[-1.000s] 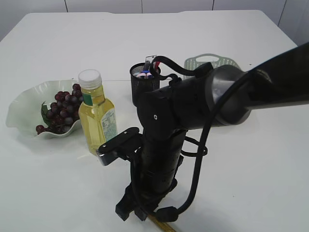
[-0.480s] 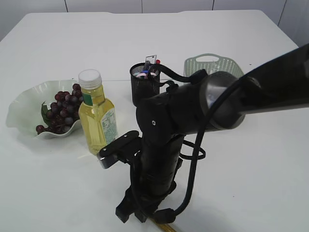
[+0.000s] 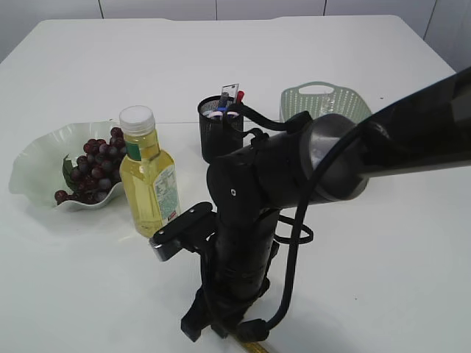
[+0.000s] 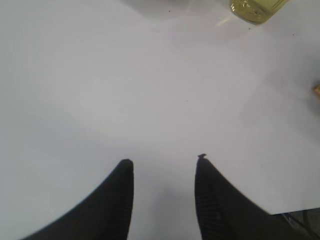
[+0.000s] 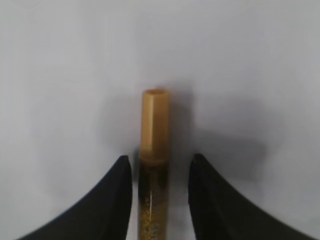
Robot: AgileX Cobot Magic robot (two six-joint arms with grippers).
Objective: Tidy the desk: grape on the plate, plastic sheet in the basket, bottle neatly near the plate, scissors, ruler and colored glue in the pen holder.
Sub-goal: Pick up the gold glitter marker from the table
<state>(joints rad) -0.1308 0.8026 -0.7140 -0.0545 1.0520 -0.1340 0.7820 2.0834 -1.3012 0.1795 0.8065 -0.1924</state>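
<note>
White table [image 3: 88, 294] fills the ext. view, w/ the right arm [image 3: 309, 169] the biggest thing on it, reaching from the right edge and down in front of the bottle [image 3: 149, 180]. Bottle is clear w/ yellow liquid, white cap, green-edged label, upright. Left of the bottle, close by, a pale wavy-rimmed plate [image 3: 29, 165] holds a dark red grape bunch [image 3: 92, 168]. Right of the bottle and farther back stands a black mesh pen holder [image 3: 219, 129] w/ several items poking out; too small to tell which. Right of the holder, pale green basket [image 3: 324, 101], partly hidden by the arm; contents not visible. Colored glue [image 5: 154, 150] lies in front and to the right of the bottle: slim tube, tan cap, dark glittery gold body. Ext. view shows only a gold tip [image 3: 246, 344] at the bottom edge, rest hidden under the arm. Right wrist view shows it lengthwise between the right gripper [image 5: 157, 172] fingers, which sit slightly spread w/ narrow gaps either side, not clamped; tube's lower end cut off by frame. Left gripper [image 4: 165, 172] appears only in its wrist view: fingers parted, holding nothing, over bare table, w/ the bottle's base cut off at the top edge [image 4: 255, 7]. Small orange speck at that view's right edge, can't ID.
</note>
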